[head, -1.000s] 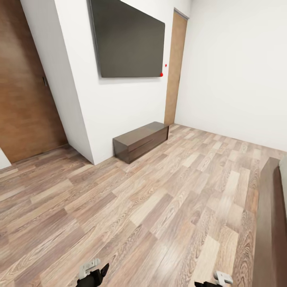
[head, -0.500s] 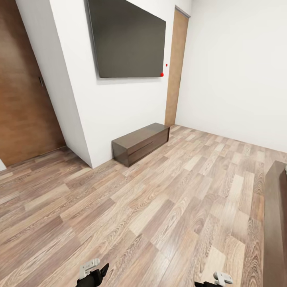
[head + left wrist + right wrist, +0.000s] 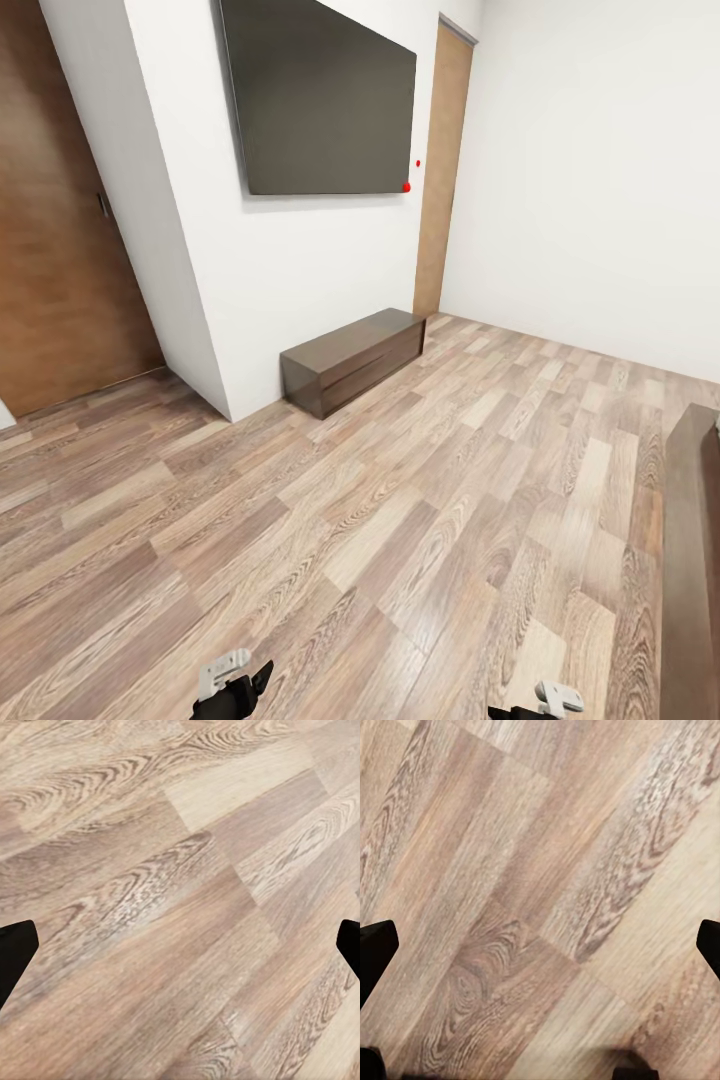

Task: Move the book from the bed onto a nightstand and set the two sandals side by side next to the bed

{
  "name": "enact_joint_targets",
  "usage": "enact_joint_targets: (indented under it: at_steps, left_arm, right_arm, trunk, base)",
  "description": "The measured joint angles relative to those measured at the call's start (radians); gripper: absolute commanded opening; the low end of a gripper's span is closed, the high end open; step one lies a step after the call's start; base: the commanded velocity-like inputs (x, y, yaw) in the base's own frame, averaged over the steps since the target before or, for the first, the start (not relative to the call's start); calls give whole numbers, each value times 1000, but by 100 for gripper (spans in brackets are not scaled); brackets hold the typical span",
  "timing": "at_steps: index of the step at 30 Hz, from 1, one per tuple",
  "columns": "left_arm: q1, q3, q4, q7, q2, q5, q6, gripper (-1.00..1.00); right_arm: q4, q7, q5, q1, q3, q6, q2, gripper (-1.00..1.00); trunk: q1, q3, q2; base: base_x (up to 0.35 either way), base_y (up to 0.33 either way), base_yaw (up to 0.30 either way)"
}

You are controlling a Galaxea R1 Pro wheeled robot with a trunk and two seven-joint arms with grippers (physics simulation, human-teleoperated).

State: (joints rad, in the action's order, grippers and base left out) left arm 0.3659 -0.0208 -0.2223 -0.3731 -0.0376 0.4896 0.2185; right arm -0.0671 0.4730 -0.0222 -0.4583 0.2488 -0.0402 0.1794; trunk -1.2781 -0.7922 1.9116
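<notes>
You're in the bedroom, in transit. Left end effector (image 3: 232,685) at 7 o'clock and right end effector (image 3: 545,700) at 5 o'clock, low over the wood floor (image 3: 380,520). In the wrist views each one's dark fingertips (image 3: 13,956) sit at opposite frame edges, so both are spread wide, nothing held. Only task thing visible: the bed (image 3: 692,560), just its dark brown frame edge at 4 o'clock. Book, sandals, nightstand can't be located. Long low cabinet (image 3: 352,358) at 12 o'clock under the wall screen (image 3: 320,100) is not the nightstand; ignore it. Judgement: turn the base toward 3 o'clock until the mattress shows, keep arms tucked clear of the frame.
</notes>
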Motion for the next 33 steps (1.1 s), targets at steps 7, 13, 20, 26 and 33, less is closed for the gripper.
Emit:
enact_joint_targets:
  at_steps: [7,13,20,26,33]
  left_arm:
    - [0,0,0,0,0,0,1,100]
    - [0,0,0,0,0,0,0,100]
    - [0,0,0,0,0,0,0,100]
    - [0,0,0,0,0,0,0,100]
    - [0,0,0,0,0,0,0,100]
  right_arm:
    - [0,0,0,0,0,0,0,100]
    - [0,0,-2,0,0,0,0,100]
    - [0,0,-3,0,0,0,0,100]
    - [0,0,-4,0,0,0,0,100]
    - [0,0,-4,0,0,0,0,100]
  trunk:
    - [1,0,0]
    - [0,0,0]
    - [0,0,0]
    - [1,0,0]
    - [1,0,0]
  base:
    - [233,0,0]
    - [146,0,0]
    - [141,0,0]
    - [304,0,0]
    - [329,0,-12]
